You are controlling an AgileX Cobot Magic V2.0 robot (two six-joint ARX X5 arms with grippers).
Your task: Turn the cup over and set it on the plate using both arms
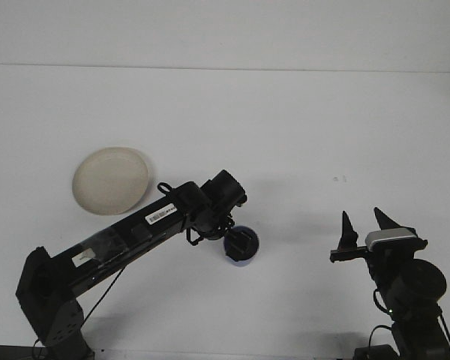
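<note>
The blue cup point(245, 257) stands upright with its mouth up, on the white table just right of centre. My left arm reaches across from the lower left, and my left gripper point(240, 240) sits right on top of the cup, covering much of its opening. A cream plate point(110, 180) lies flat at the left, uncovered and with nothing on it. My right gripper point(366, 223) points upward at the lower right, well apart from the cup, open, with nothing between its fingers.
The long black left arm point(142, 229) lies diagonally between the plate and the cup. The table's far edge point(225, 67) runs across the top of the view.
</note>
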